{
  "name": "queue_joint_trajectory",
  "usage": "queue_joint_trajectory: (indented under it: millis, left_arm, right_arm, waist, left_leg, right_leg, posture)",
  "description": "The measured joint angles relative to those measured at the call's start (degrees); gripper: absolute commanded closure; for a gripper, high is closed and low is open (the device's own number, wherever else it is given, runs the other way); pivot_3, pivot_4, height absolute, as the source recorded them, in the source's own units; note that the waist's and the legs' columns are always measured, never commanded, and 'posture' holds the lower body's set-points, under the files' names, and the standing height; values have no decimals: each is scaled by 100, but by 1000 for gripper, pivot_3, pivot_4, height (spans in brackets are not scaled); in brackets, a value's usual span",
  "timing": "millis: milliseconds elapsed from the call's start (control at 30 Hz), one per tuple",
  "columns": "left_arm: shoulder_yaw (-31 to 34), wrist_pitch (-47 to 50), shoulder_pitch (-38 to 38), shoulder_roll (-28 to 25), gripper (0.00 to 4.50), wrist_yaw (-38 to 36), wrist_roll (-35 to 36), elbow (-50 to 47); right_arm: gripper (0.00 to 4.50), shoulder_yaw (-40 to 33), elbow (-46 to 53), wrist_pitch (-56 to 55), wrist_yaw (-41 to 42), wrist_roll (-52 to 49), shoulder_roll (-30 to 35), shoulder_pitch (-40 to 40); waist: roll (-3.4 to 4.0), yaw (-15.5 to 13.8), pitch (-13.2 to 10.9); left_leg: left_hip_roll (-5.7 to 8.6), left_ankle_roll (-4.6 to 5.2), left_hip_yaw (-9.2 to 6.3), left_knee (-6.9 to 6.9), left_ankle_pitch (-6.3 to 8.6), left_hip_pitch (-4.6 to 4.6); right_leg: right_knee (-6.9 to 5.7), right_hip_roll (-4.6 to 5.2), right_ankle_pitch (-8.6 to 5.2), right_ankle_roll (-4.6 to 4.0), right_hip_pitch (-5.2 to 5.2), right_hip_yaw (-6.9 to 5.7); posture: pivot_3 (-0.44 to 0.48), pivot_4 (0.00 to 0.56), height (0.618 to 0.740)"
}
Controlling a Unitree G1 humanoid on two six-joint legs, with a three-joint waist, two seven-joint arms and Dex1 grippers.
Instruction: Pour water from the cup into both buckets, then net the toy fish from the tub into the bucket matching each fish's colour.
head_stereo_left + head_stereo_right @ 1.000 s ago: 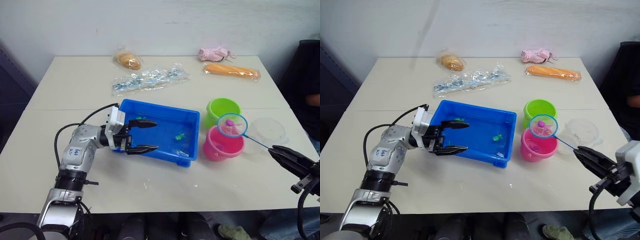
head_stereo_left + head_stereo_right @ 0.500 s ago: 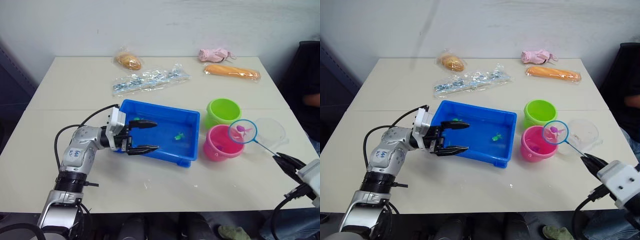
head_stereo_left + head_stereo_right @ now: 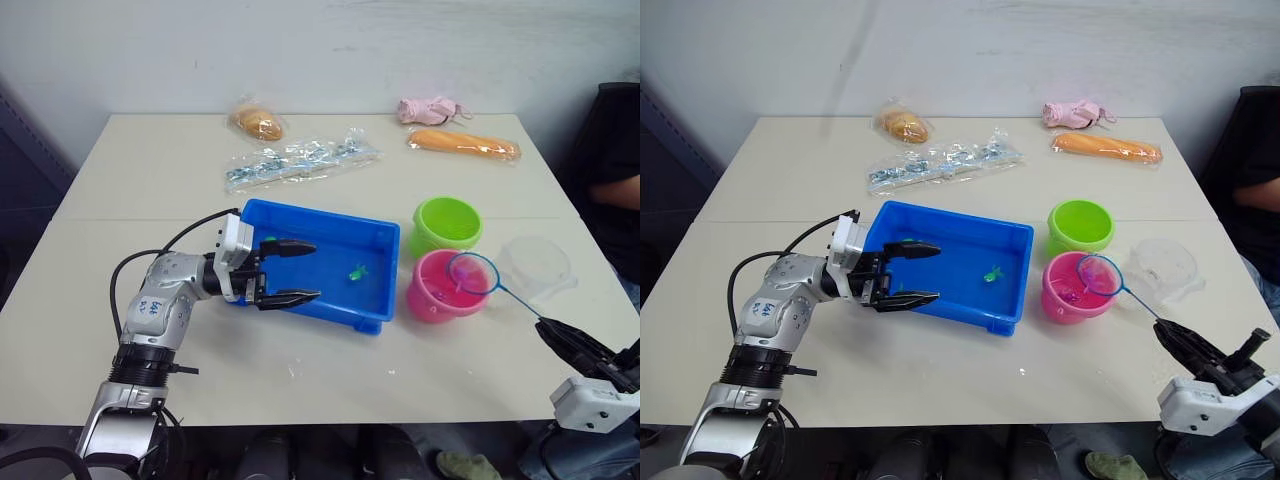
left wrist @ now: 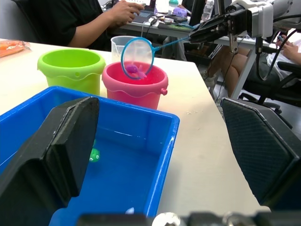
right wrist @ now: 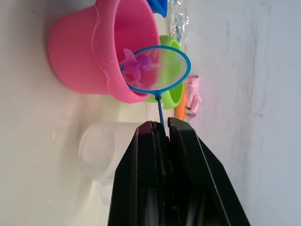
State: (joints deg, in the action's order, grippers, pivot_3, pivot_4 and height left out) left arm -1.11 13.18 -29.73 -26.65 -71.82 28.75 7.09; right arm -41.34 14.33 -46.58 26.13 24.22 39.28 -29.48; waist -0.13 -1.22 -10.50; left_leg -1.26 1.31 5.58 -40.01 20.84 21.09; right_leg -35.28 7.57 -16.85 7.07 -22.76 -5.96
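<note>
the left gripper [image 3: 286, 271], fingers spread, hovers above the blue tub [image 3: 375, 243]'s left part; a green fish [image 3: 356, 270] lies inside. right of it, the net [image 3: 472, 273] holding a pink fish [image 5: 133, 66] hangs over the pink bucket [image 3: 428, 298], its handle clenched by the right gripper [image 3: 548, 328].

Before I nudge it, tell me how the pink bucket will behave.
The pink bucket is small thin plastic, so it is probably light and would slide on the smooth table sooner than tip. It stands upright on a broad base, likely stable. Any water inside could slosh. It sits close to the green bucket and may bump it.
</note>
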Motion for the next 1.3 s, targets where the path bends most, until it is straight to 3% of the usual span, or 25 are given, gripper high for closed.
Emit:
queue_joint_trajectory:
  millis: [467, 700, 1200, 1300]
  left_arm:
    - [5, 96, 92, 0, 54, 130, 7, -218]
    - [4, 138, 100, 5, 54, 171, 15, -240]
    - [11, 239, 100, -7, 54, 214, 25, -294]
    - [44, 248, 109, -36, 54, 226, 35, -438]
  right_arm:
    - [4500, 5, 134, -214, -474, 734, 449, 221]
    - [4500, -246, 223, 109, -543, 468, 336, 68]
    - [4500, 36, 646, 100, -613, 557, 104, -198]
    - [4500, 59, 650, 362, -527, 196, 143, -110]
  waist:
    - [0, 1, 0]
    - [0, 3, 0]
    - [1, 5, 0]
    - [2, 9, 1]
  left_leg:
    - [-19, -2, -1, -1, -1, -2]
    - [-21, -2, -3, -1, -1, -2]
    - [-19, -2, -2, -3, -1, -3]
    - [-21, -2, -3, -5, -1, -5]
  right_leg:
    - [1, -6, 0, 0, 5, -3]
    - [2, -7, 0, -1, 7, -5]
    - [1, -6, -1, -1, 8, -3]
    - [-1, -7, -1, -2, 9, -3]
  posture:
    - [0, 150, 740]
    - [0, 150, 740]
    - [0, 150, 740]
    - [0, 150, 740]
